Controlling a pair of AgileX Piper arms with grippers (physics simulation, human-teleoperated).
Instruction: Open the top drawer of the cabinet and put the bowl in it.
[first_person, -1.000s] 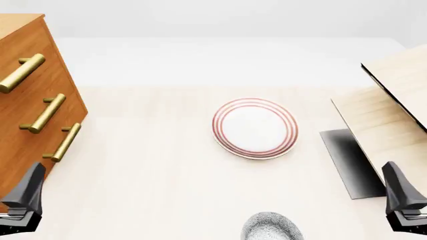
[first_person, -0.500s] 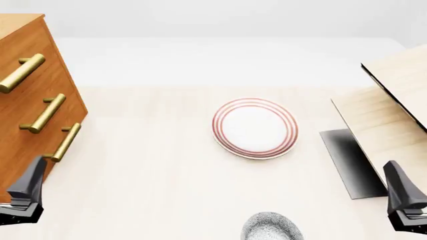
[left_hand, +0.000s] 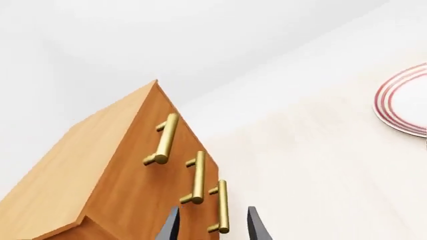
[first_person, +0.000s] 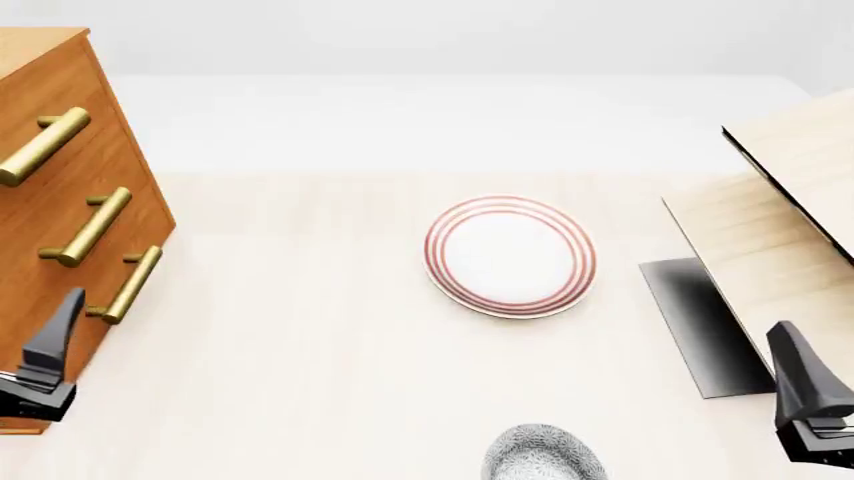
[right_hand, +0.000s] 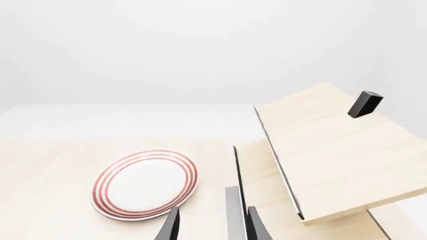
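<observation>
Speckled grey-white round bowl (first_person: 541, 454) sits on my pale table (first_person: 307, 380); orange-brown wooden cabinet (first_person: 54, 200) is closed. Left pincer (left_hand: 212, 227) and right pincer (right_hand: 212, 227) gape empty.

Two dark fingertips (right_hand: 172, 225) of the right end effector (right_hand: 211, 227) are showing at the near edge, standing apart with nothing between them. Beyond them, a white plate (right_hand: 145, 184) with red rings is lying flat on the pale bench (right_hand: 47, 170). Beside the plate, a pale wooden box (right_hand: 320, 150) is standing with its lid tilting open; a small dark knob (right_hand: 365, 104) is sticking out of the lid.
</observation>
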